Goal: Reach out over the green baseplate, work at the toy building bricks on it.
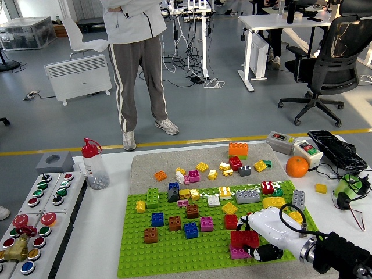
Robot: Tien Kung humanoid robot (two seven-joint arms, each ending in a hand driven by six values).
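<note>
Green baseplate stretches across the white worktop, its near edge close to the bottom of the view, and the right robot hand is in over its near right corner. White-shelled, on a black arm that comes in from the lower right, the robot hand has its fingers curled around a red brick, which sits right on top of a pink brick at the plate's front edge. A dark fingertip shows just beside the pink brick, low against the plate. Whether the red brick is pressed down onto the pink one or only resting there, I cannot tell. A smaller red brick stands just behind on the studs, apart from the grasp. Further left on the plate sit a blue brick, a brown brick and a tall green brick. Behind the plate, loose bricks lie scattered on a grey mat, with an orange brick at the back. An orange fruit rests near the right side, a clear bottle with a red cap stands at the left, next to a panel of coloured buttons. A person stands beyond the far side, arms folded, touching nothing on the worktop
</note>
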